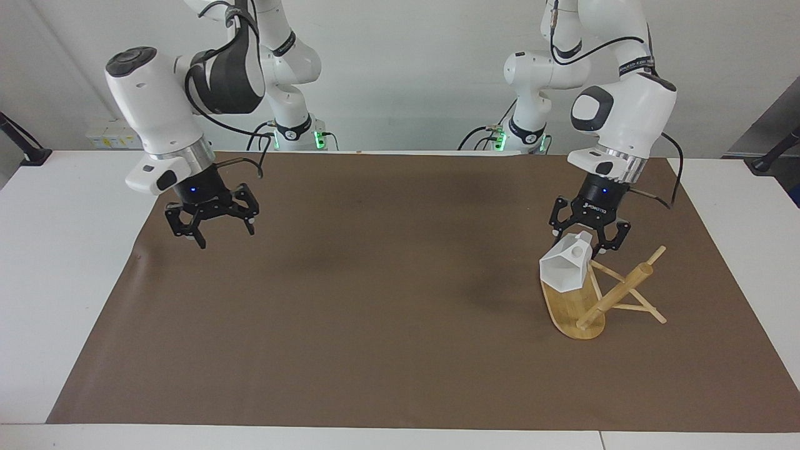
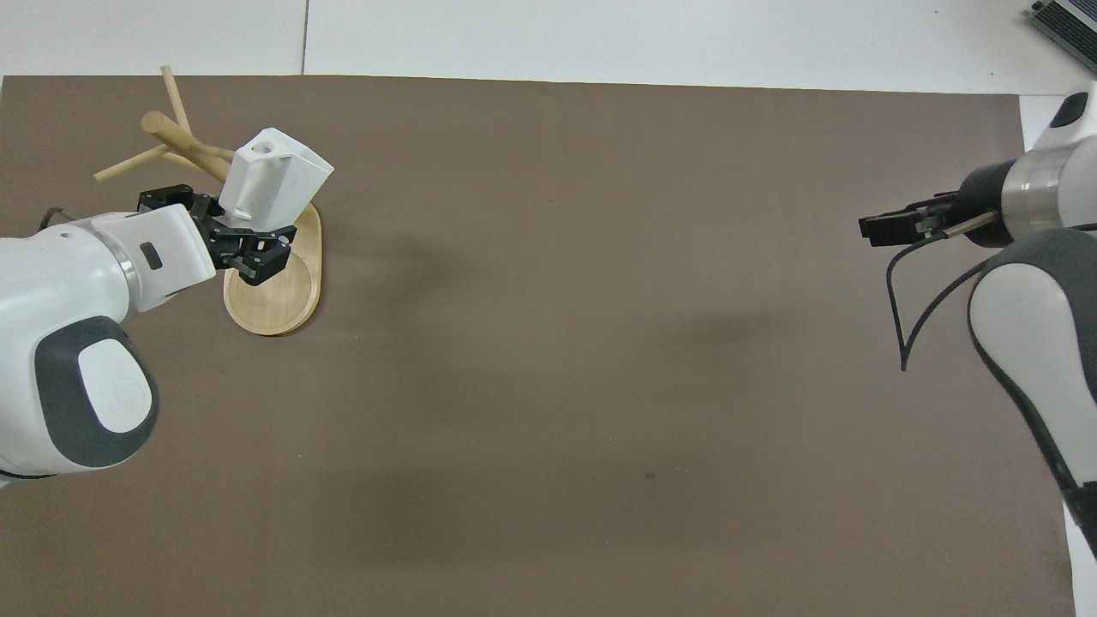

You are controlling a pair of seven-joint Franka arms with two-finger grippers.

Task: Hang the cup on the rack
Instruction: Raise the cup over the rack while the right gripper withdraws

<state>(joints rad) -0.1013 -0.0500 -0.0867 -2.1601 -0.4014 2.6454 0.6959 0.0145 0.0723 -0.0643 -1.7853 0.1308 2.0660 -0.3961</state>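
Observation:
My left gripper [image 1: 588, 241] is shut on the white faceted cup [image 1: 564, 270] and holds it tilted in the air, just over the rack's oval base [image 1: 570, 307]. The cup's handle with its round hole points up, close to the pegs. The bamboo rack [image 1: 615, 292] stands toward the left arm's end of the table. In the overhead view the cup [image 2: 276, 182] covers part of the rack [image 2: 182, 142], with my left gripper [image 2: 236, 231] holding it. My right gripper [image 1: 220, 235] is open and empty, above the mat at the right arm's end; it also shows in the overhead view [image 2: 874, 230].
A brown mat [image 1: 387, 312] covers most of the white table [image 1: 69, 250]. Nothing else lies on it.

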